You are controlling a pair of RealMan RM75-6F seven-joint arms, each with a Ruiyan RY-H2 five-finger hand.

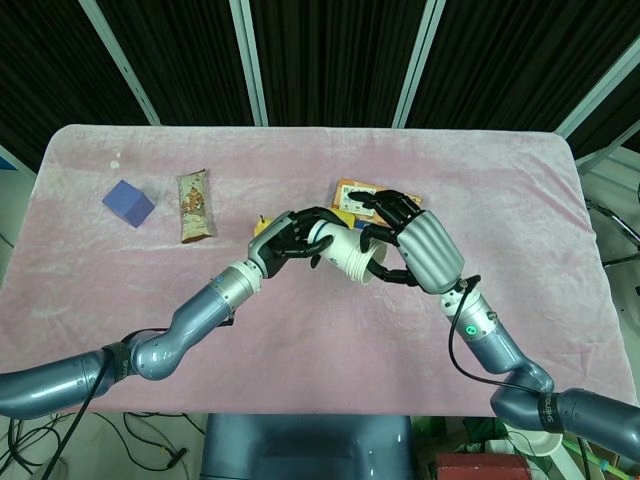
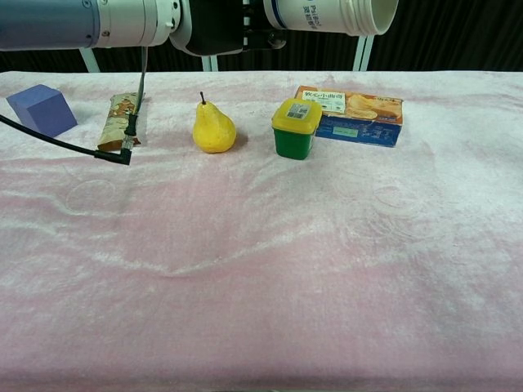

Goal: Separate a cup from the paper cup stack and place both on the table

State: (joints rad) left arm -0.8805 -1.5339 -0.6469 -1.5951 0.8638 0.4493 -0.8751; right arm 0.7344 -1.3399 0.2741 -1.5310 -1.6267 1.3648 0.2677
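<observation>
Two hands meet over the middle of the pink-covered counter [image 1: 520, 200], holding the paper cup stack [image 1: 345, 250] between them, lifted clear of the cloth. The left hand [image 1: 290, 240] wraps its dark fingers around the base end of the stack, which lies on its side with the open mouth toward 3 o'clock. The right hand [image 1: 415, 245] has its fingers curled at the rim end, touching the mouth of the stack; whether it truly grips the rim cannot be told from the head view. In the chest view only the white stack [image 2: 331, 15] and the left hand [image 2: 216, 24] show along the top edge.

On the counter sit a yellow pear [image 2: 214, 127], a green tub with a yellow lid [image 2: 296, 128] at its 3 o'clock, and a snack box [image 2: 355, 115] just beyond. A snack bar [image 1: 195, 205] and a blue cube [image 1: 127, 203] lie toward 9 o'clock.
</observation>
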